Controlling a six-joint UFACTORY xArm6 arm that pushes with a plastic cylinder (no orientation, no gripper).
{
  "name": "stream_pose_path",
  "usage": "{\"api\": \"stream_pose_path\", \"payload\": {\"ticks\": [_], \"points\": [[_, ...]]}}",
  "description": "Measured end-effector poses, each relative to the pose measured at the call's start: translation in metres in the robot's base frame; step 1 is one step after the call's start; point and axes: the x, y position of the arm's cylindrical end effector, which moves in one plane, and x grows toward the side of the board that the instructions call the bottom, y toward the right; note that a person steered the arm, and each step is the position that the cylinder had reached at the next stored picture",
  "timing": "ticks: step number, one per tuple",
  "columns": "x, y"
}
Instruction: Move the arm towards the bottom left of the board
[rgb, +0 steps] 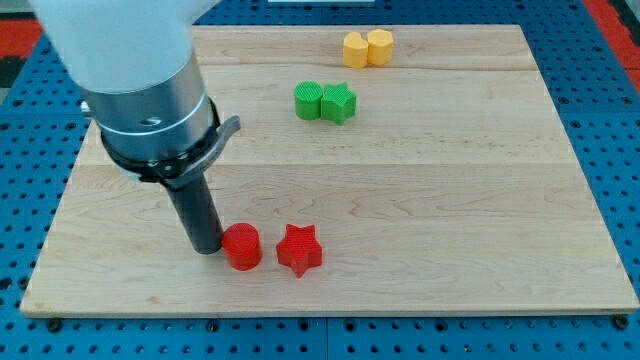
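Arm: rod's long axis runs near vertical in the view, leaning slightly, upper end toward 11 o'clock, lower end pointing down to 5 o'clock. No jaws on this rig, only the rod, so nothing is clamped.

My tip (208, 247) sits on the wooden board (450, 240), lower-left part, at about 7 o'clock from board centre.

Red cylinder (241, 247): at 3 o'clock from my tip, touching it or just beside it; cannot tell which.
Red star (299, 250): at 3 o'clock from the red cylinder, near it, a small gap between.

Green cylinder (308, 101) and green star (339, 103): side by side, touching, at about 12 o'clock from board centre.
Yellow pair at the board's top edge, touching: yellow heart-shaped block (355, 48), yellow hexagonal block (380, 46). Shapes uncertain.
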Motion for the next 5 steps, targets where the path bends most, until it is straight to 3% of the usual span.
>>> {"api": "stream_pose_path", "payload": {"ticks": [2,3,4,5], "points": [[0.008,0.039],[0.008,0.022],[0.008,-0.037],[0.006,-0.048]]}}
